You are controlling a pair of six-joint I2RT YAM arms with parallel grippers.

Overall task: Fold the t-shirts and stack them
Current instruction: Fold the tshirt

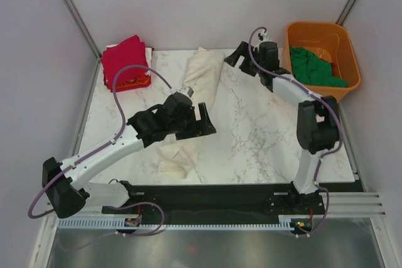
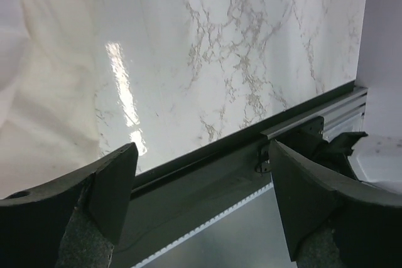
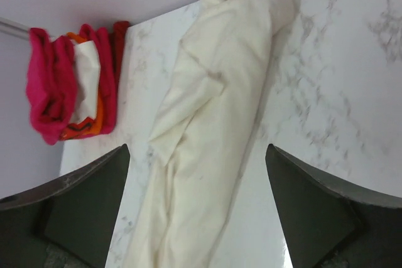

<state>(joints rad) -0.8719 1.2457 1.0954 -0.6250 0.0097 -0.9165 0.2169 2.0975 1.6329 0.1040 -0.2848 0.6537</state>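
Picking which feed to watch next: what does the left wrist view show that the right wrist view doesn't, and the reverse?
Left wrist only: the dark rail along the near edge. Right wrist only: the red shirts stacked in the far corner, and the bundled length of the cream shirt. Both: the marble table and pale cream cloth, though the left wrist view catches only a blurred patch of it at the frame's left side.

Glossy marbled table; matt cloth t-shirts
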